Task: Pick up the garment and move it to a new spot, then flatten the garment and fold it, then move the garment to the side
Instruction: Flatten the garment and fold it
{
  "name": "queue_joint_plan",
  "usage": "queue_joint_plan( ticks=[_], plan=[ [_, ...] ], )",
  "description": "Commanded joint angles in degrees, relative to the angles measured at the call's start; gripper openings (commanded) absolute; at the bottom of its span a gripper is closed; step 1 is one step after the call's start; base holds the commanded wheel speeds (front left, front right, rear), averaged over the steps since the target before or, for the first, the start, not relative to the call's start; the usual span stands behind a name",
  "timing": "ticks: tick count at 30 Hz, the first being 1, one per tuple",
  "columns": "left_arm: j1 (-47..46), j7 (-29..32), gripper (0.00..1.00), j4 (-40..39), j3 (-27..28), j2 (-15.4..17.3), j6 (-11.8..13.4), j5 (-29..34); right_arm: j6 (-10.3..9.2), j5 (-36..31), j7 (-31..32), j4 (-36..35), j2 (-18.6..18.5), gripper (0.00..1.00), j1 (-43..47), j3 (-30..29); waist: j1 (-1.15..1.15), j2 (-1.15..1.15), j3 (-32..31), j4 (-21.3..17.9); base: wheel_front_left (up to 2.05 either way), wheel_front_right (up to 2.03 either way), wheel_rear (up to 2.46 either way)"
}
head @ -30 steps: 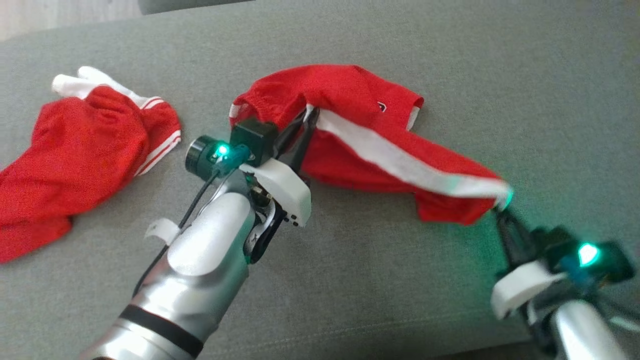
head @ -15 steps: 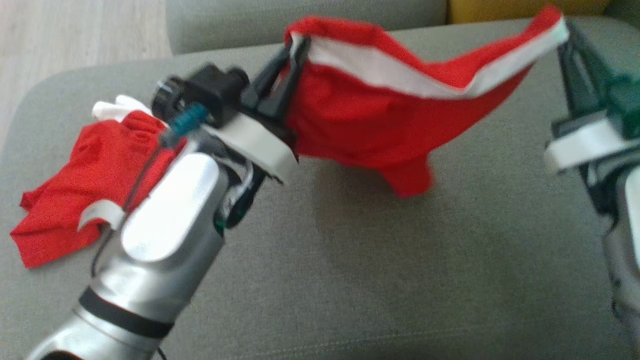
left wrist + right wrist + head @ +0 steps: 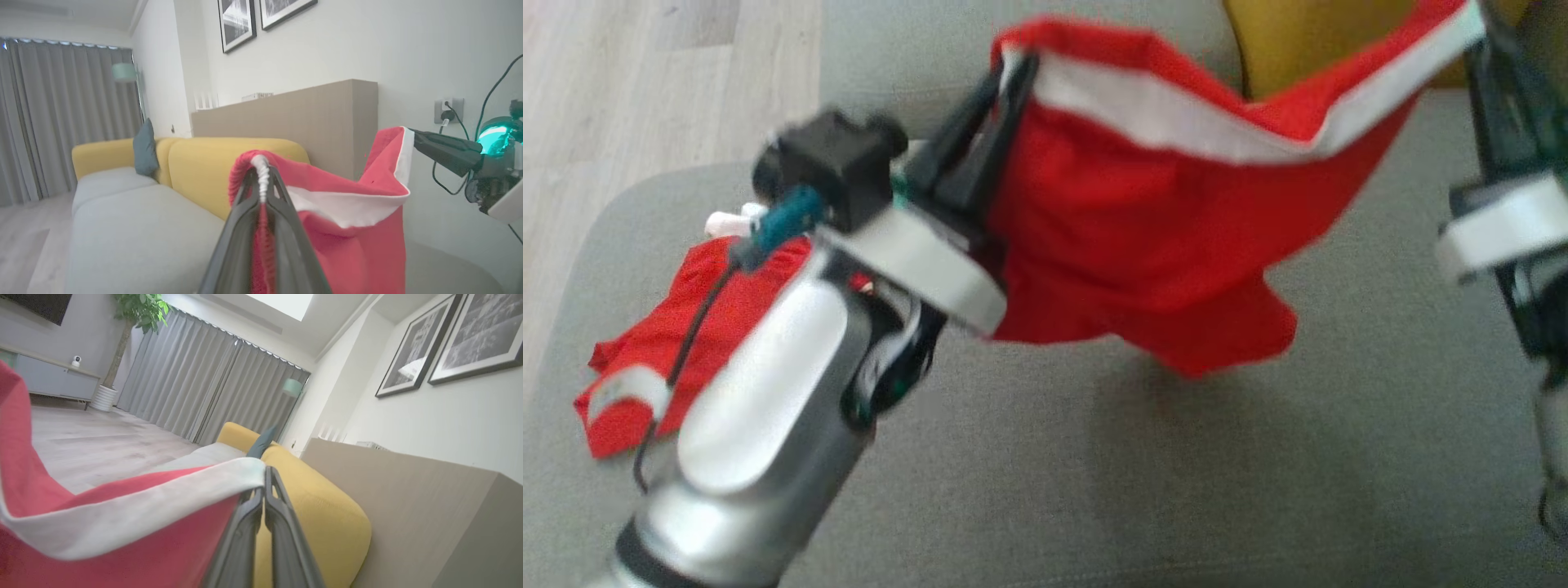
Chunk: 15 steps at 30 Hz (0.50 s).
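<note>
left gripper (image 3: 1011,73) and right gripper (image 3: 265,482) each pinch a corner of your red garment (image 3: 1143,237), so it hangs spread between them, clear of the couch (image 3: 1094,490).

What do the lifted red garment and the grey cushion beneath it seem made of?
The red garment: probably thin knitted sports fabric, matte; it sags in soft folds, with a white band sewn along the edge. The grey cushion: likely woven upholstery cloth, matte, with a fine speckled weave.
</note>
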Motion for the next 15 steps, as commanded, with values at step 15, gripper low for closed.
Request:
queue_joint_plan(
  ticks=[15],
  plan=[
    [3.1, 14.0, 0.0, -20.0, 5.1, 10.4, 3.3, -5.4, 0.22, 6.4, 20.6, -25.5, -2.0, 0.0, 11.8, -3.9, 0.0, 0.0, 2.4, -1.3, 0.0, 0.0, 0.0]
  ],
)
